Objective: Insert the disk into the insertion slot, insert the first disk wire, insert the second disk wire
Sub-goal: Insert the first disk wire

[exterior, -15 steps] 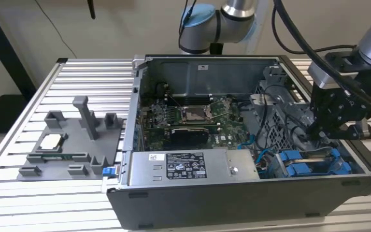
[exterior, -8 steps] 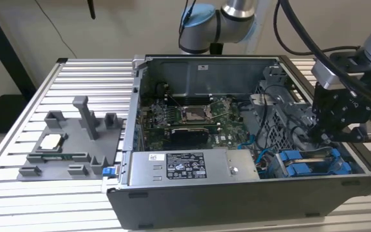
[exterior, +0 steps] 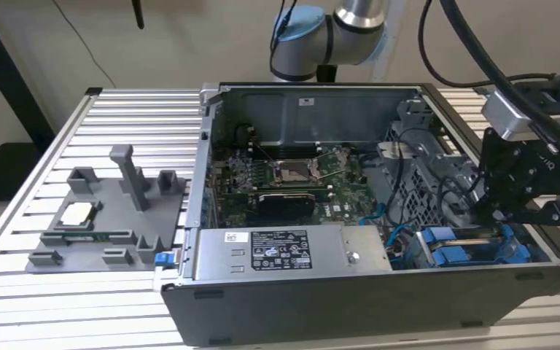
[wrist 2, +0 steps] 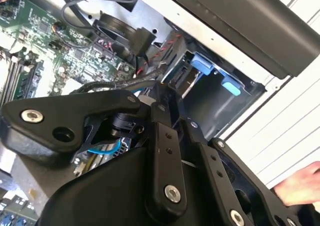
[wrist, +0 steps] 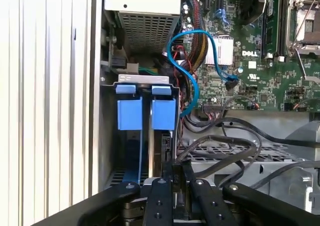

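My black gripper [exterior: 502,210] hangs inside the open computer case at the exterior view's right, just above the insertion slot [exterior: 475,246]. The slot is a grey bay [wrist: 107,136] with blue plastic rails. The disk [wrist: 165,143] stands edge-on inside it, its blue carrier tabs [wrist: 162,111] sticking out. In the first wrist view the gripper [wrist: 175,172] is shut on a black disk wire [wrist: 215,143] right at the disk's end. In the second wrist view the gripper [wrist 2: 162,94] meets near the disk's connector [wrist 2: 182,79], beside the blue tabs [wrist 2: 202,64].
A grey power-supply box [exterior: 280,251] lies along the case's near wall, beside the bay. The motherboard [exterior: 290,175] fills the case floor, with a looping blue cable [wrist: 192,71] and a perforated cage [wrist: 220,153]. A grey fixture [exterior: 105,211] stands on the slatted table outside. What looks like a hand [wrist 2: 300,186] shows at one edge.
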Motion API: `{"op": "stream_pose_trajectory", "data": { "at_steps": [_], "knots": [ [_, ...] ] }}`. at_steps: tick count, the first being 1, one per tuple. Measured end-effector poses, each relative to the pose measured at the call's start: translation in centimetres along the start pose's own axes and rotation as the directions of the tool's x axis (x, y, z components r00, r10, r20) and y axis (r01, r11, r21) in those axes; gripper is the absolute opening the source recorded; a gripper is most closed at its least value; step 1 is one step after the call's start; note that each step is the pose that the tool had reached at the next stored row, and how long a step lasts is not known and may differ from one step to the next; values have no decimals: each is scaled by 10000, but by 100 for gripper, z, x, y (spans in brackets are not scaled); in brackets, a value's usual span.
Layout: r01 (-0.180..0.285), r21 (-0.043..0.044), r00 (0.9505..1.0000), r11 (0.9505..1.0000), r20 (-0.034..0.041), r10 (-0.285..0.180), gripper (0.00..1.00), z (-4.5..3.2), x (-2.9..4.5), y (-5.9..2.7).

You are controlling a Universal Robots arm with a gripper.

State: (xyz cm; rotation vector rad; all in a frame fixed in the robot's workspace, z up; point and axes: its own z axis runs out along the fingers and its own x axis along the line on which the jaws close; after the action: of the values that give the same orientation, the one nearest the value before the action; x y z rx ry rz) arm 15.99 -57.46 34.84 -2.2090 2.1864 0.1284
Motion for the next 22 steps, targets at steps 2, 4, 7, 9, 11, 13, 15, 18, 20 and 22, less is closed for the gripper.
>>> {"op": "stream_pose_trajectory", "data": {
  "at_steps": [2,4,7,9,11,13,15,18,20,22],
  "knots": [
    [-77,4,9999,10000,-115,77,19,14,2,-1],
    [-182,13,9997,9998,-184,183,19,30,3,-8],
    [-352,27,9992,9994,-209,353,19,42,3,-14],
    [-425,32,9989,9991,-204,425,19,47,-1,-24],
    [-455,35,9988,9990,-205,456,19,50,-5,-38],
    [-484,37,9986,9988,-204,485,19,58,-6,-52],
    [-538,42,9983,9985,-201,539,19,67,-6,-62],
    [-637,49,9978,9980,-196,638,19,75,-9,-65],
    [-671,53,9975,9977,-197,672,19,77,-10,-68],
    [-719,56,9972,9974,-194,720,19,82,-12,-73]
  ]
}}
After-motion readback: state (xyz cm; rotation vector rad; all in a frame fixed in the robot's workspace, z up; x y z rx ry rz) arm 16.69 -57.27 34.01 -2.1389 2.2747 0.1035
